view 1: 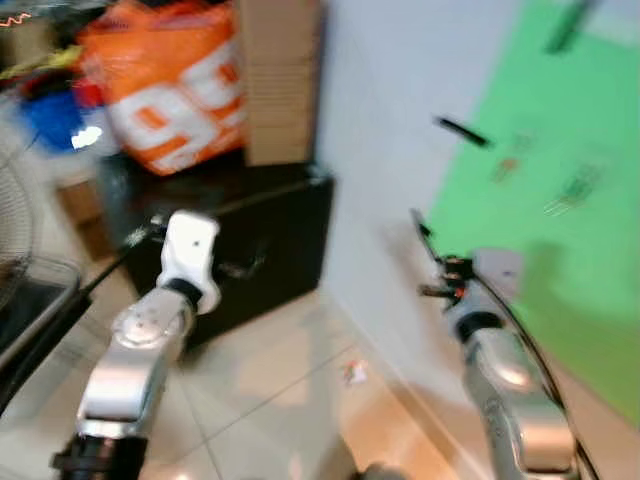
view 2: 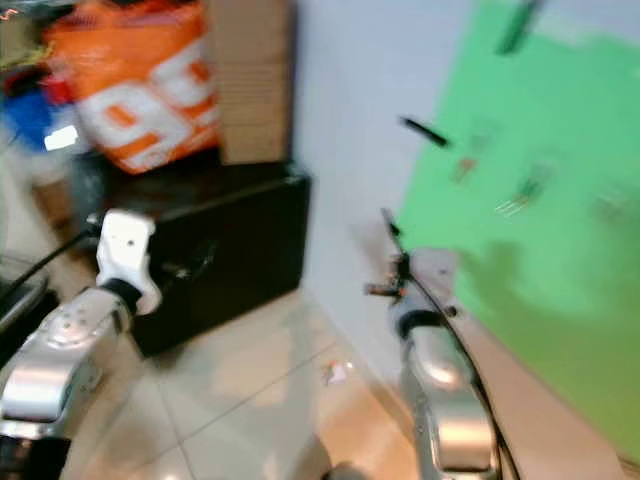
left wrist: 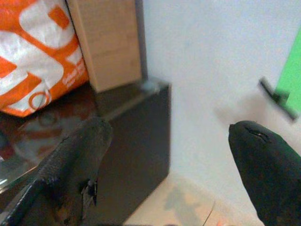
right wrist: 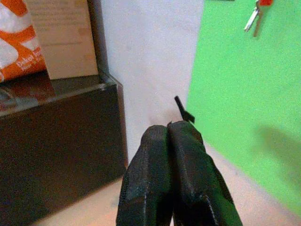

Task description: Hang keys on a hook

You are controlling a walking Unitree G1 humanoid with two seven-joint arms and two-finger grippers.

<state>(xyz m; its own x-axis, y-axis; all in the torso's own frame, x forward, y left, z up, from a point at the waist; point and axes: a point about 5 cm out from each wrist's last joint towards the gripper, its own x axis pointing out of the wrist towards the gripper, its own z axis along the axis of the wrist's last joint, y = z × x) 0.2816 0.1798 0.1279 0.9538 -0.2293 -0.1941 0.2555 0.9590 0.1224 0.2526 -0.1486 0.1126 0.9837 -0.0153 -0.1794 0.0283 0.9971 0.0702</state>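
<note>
Silvery keys (right wrist: 254, 18) with a red tag hang on the green board (right wrist: 244, 94). The right pincer (right wrist: 176, 129) is pressed closed on nothing visible. The left pincer (left wrist: 169, 155) gapes wide toward the black cabinet (left wrist: 136, 136).

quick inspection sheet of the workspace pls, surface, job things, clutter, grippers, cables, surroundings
surface: green panel on a white wall, tiled floor below; head views blurred
job's things: keys hang high on the panel; other small hanging items there are too blurred to name; black strips at the panel's edge only fasten it
clutter: orange bag and cardboard box on a black cabinet; small scrap on the floor
grippers: left gripper open, facing the cabinet corner; right gripper shut, pointing at the panel's edge, whether it holds anything cannot be told
cables: dark cable along the right arm
surroundings: fan at far left
</note>
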